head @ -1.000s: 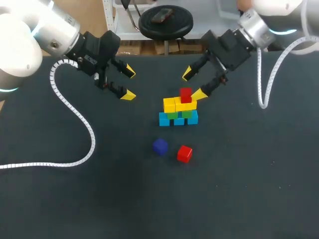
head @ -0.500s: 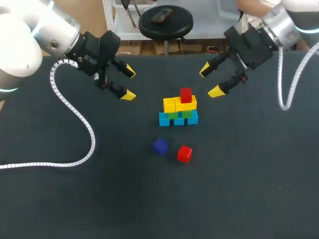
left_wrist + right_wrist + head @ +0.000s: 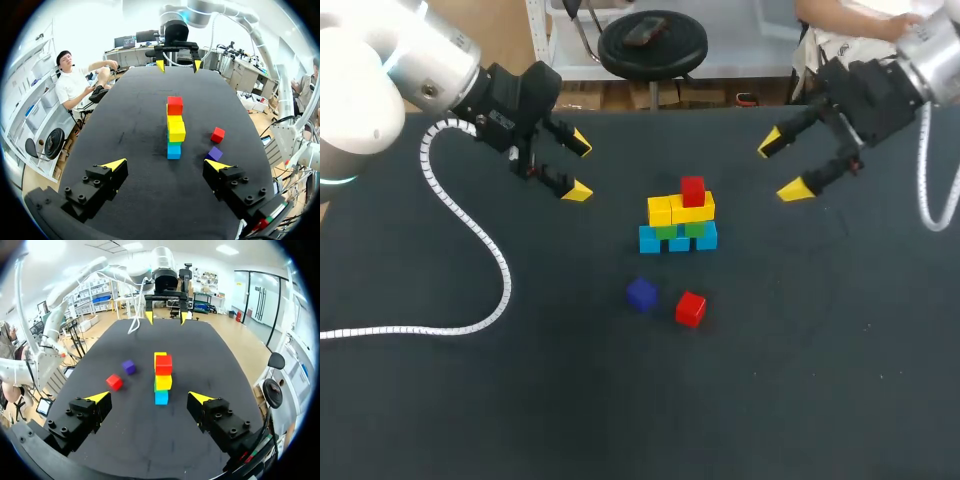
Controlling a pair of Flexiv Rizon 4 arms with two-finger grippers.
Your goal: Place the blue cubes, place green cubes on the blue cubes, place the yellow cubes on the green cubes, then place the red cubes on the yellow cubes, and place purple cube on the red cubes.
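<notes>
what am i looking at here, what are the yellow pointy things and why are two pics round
These are two robot arms at a dark table, seen by three cameras. The wide picture looks down from above and behind; the round ones come from a camera on each wrist, looking past that arm's yellow fingertips. The left hand and right hand are open and hold nothing. In the middle stands a stack of cubes: blue at the bottom, green, yellow, then one red. A loose red cube and a purple cube lie near it on the table.
</notes>
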